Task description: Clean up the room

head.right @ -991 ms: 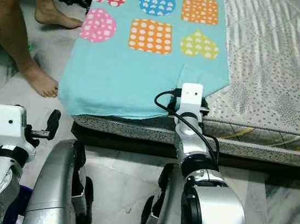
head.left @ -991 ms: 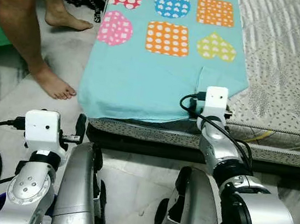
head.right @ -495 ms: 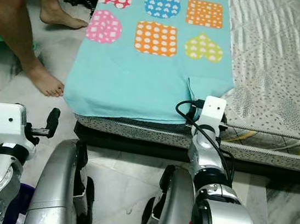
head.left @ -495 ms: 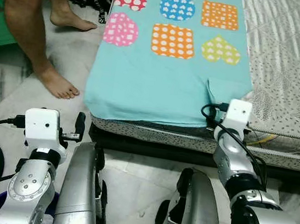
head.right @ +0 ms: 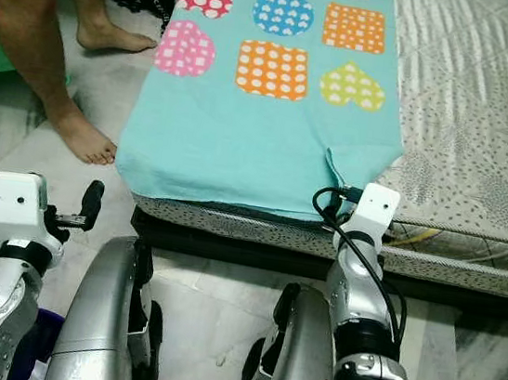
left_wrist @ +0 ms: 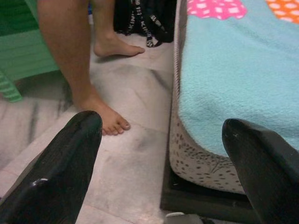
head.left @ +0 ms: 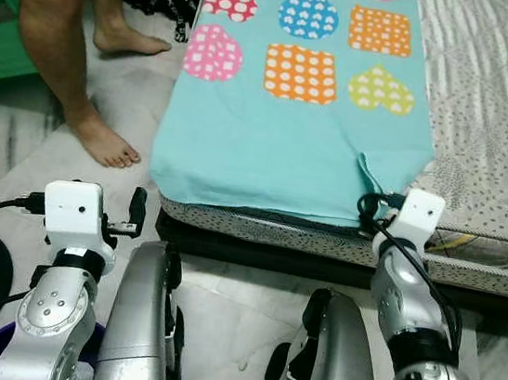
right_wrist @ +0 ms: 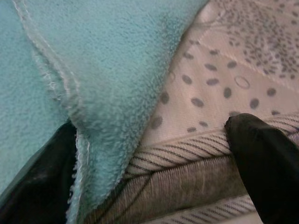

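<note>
blanket (head.left: 280, 137): soft, light fleece, limp; folded corner lies between the fingers of right pincer (right_wrist: 154, 140), spread apart
grip: that hemmed corner
left pincer (left_wrist: 163, 154): apart, idle

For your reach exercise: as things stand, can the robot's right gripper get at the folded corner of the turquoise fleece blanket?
Probably yes. The right gripper sits at the mattress edge, jaws open around the turquoise fleece blanket corner, with nothing between.

head stereo: down at blanket (head.left: 288, 148) | wrists: close on mattress (right_wrist: 210, 121) edge
</note>
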Motion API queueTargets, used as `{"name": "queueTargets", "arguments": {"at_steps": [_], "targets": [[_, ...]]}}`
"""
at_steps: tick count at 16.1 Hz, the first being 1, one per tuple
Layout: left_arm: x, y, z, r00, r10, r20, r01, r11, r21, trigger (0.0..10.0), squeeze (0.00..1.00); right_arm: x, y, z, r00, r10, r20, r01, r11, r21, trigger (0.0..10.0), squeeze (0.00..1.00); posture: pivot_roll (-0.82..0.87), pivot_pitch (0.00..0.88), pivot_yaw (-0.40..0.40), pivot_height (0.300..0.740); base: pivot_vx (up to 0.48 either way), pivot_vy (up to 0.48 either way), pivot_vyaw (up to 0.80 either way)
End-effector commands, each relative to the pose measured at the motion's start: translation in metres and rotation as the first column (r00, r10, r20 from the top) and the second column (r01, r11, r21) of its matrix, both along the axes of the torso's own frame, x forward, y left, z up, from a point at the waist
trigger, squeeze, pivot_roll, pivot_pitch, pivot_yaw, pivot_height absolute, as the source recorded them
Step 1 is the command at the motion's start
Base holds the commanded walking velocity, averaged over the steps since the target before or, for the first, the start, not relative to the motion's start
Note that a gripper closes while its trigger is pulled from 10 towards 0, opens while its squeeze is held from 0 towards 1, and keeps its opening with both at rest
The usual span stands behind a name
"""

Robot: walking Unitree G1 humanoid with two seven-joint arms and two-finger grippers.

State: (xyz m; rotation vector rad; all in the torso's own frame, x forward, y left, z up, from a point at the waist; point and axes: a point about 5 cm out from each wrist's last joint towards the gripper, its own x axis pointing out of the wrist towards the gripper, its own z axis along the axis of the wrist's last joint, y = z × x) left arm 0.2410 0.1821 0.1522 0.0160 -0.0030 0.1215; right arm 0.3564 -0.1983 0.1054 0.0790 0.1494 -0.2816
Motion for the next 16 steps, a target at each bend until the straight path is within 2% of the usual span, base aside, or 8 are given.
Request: {"name": "queueTargets", "arguments": {"at_steps": [1,4,7,12,16], "targets": [[-0.002,-0.001,-0.007,1.0,-0.007,-0.029,0.006,0.999,-0.032,10.0,0.0,-0.018,-0.007,-0.032,0.99,-0.028,-0.141,0.034,0.998,0.047,10.0,0.0,0.2,0.275,-0.042,0.519,0.0,0.0,0.0],[0.003,-0.002,-0.011,0.999,-0.018,-0.045,0.014,0.997,-0.079,10.0,0.0,-0.025,-0.011,-0.033,0.987,-0.03,-0.157,0.044,0.995,0.089,10.0,0.0,0.17,0.266,-0.024,0.519,0.0,0.0,0.0],[0.01,-0.005,-0.01,0.999,-0.038,-0.038,0.035,0.996,-0.083,10.0,0.0,-0.029,-0.015,-0.03,0.988,-0.057,-0.146,0.073,0.992,0.105,10.0,0.0,0.15,0.262,-0.012,0.519,0.0,0.0,0.0],[0.015,-0.008,-0.01,0.998,-0.049,-0.034,0.046,0.994,-0.099,10.0,0.0,-0.031,-0.042,-0.021,0.978,-0.183,-0.095,0.198,0.964,0.178,10.0,0.0,0.14,0.255,-0.009,0.519,0.0,0.0,0.0],[0.016,-0.007,-0.011,0.998,-0.044,-0.033,0.04,0.993,-0.11,10.0,0.0,-0.035,-0.047,-0.024,0.971,-0.214,-0.105,0.232,0.952,0.199,10.0,0.0,0.14,0.249,-0.012,0.519,0.0,0.0,0.0]]}}
